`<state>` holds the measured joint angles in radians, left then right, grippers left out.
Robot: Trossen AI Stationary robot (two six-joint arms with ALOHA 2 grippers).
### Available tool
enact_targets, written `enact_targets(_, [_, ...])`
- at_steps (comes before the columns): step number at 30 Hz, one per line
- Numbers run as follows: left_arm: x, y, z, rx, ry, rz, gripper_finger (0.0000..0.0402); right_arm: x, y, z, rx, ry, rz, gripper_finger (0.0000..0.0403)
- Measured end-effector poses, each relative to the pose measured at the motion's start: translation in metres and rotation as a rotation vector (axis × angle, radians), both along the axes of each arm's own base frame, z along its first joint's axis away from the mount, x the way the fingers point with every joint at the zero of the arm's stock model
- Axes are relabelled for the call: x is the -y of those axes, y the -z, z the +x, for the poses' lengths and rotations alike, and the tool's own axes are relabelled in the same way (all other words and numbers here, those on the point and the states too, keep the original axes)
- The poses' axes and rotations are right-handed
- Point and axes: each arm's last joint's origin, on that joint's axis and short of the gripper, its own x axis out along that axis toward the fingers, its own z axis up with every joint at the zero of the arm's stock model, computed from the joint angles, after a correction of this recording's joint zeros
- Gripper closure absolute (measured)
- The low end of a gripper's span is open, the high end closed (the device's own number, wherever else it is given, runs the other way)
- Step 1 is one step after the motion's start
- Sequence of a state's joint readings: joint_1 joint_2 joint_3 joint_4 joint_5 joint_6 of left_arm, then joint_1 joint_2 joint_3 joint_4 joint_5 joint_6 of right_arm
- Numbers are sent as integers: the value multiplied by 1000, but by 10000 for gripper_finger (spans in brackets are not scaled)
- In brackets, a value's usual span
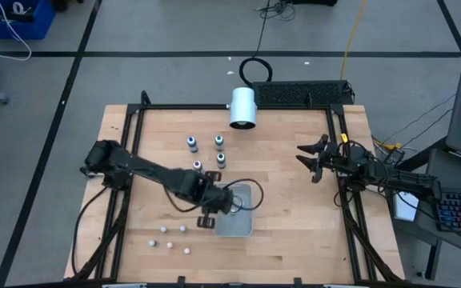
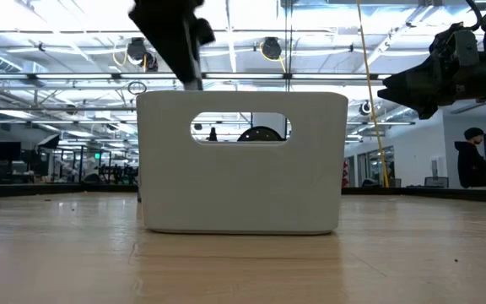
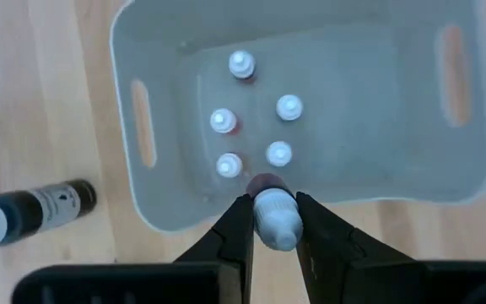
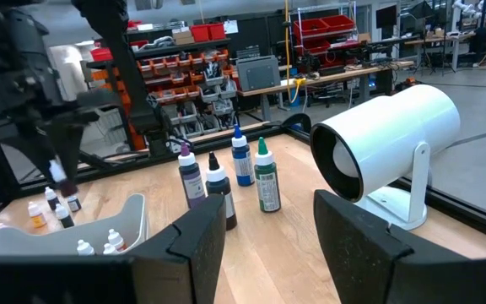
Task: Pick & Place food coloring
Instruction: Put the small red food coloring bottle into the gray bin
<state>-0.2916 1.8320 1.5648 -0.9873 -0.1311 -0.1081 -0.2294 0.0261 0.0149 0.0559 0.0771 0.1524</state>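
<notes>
Left claw point(image 3: 266, 221) pinches one food coloring bottle point(image 3: 275, 216) over the gray bin point(image 3: 169, 211); white lamp point(image 1: 242, 108) sits at the bench's point(image 1: 294, 216) far edge. Right claw point(image 1: 309, 160) hangs open.

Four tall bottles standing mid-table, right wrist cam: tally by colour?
purple bottle: 1
black bottle: 1
blue bottle: 1
green bottle: 1
Total: 4
</notes>
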Motion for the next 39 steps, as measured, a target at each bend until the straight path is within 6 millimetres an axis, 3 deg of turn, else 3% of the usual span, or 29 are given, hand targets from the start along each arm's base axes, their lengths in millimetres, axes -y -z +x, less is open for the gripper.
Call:
enact_targets(15, [-30, 42, 23, -113, 33, 41, 332, 0, 0, 0, -1, 0, 0, 234])
enact_targets(39, [-52, 51, 29, -89, 7, -5, 333, 0, 0, 0, -1, 0, 0, 234])
